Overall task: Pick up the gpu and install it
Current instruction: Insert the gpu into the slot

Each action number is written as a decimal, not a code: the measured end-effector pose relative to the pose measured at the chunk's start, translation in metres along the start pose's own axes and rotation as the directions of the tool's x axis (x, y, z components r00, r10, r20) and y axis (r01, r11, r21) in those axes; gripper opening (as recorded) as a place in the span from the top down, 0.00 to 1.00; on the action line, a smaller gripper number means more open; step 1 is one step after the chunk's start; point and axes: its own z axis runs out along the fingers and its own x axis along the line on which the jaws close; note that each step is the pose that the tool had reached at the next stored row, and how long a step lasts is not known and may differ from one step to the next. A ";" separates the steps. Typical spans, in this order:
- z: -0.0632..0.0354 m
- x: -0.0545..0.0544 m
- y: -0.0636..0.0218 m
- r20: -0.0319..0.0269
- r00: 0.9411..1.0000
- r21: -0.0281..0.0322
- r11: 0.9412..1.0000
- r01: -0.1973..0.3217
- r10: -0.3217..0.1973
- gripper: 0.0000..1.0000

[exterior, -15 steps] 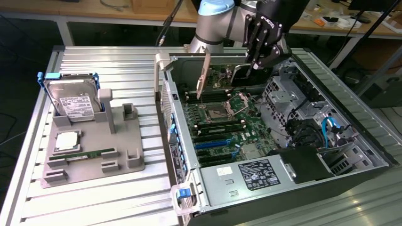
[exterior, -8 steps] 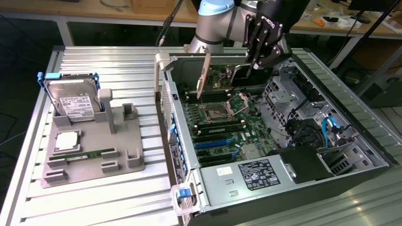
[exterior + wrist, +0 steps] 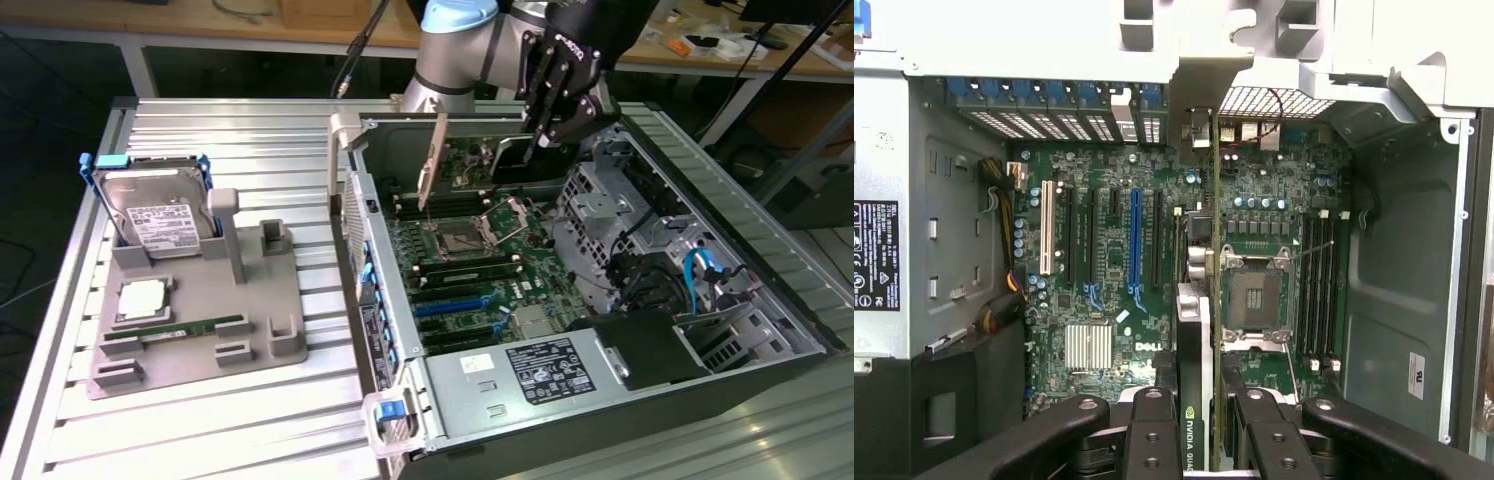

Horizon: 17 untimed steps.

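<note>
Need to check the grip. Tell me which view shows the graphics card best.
Exterior view: the graphics card shows side-on with its metal bracket, held by the gripper over the open case. In the wrist view the card appears edge-on.

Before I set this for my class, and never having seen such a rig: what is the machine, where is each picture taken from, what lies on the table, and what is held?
It is a robot arm with a claw. One picture comes from a camera off the arm; the other looks down from the wrist. The claw is shut on a thin flat black graphics card, over an open grey metal computer case. On the slatted metal table, a grey holder carries a silver hard drive and a green memory stick.
</note>
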 end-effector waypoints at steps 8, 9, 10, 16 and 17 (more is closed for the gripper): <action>-0.0002 0.006 0.0002 0.000 1.000 0.000 1.000 0.000 0.000 0.73; -0.0001 0.007 0.0002 0.000 1.000 0.000 1.000 0.000 0.000 0.73; -0.0002 0.008 0.0003 0.000 1.000 0.000 1.000 0.000 0.000 0.73; -0.0004 0.018 0.0006 0.000 1.000 0.000 1.000 0.000 0.000 0.73; -0.0004 0.019 0.0007 0.000 1.000 0.000 1.000 0.000 0.000 0.73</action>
